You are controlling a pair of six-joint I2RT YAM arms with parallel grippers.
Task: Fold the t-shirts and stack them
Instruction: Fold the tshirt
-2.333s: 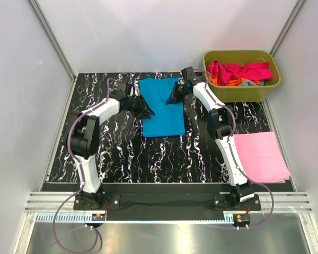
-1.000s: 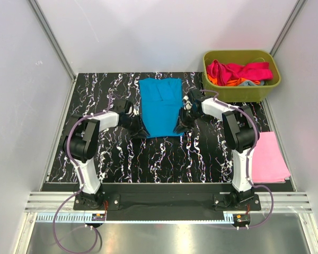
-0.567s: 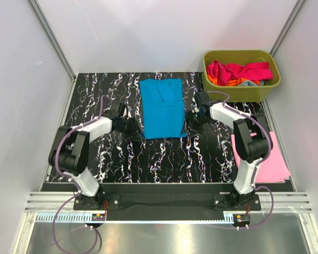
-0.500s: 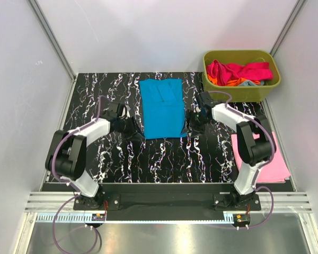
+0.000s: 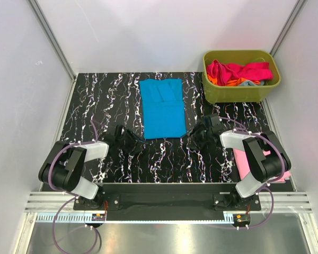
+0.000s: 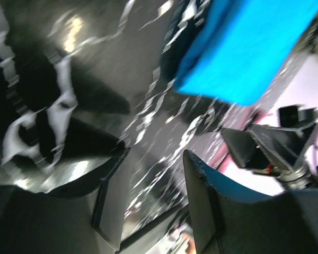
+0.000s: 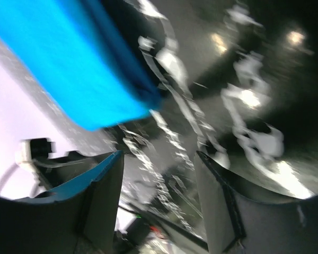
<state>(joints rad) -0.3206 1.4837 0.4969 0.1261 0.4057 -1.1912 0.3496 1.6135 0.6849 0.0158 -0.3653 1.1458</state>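
the limp blue shirt (image 5: 161, 108) is best pinched at its near corners; left hand (image 6: 155, 164) and right hand (image 7: 159, 159) are spread, empty.

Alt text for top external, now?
A folded cyan-blue t-shirt lies on the table, left arm and right arm low at its near corners, jaws off it. An olive-green tub of crumpled shirts sits far right; a pink t-shirt near right.
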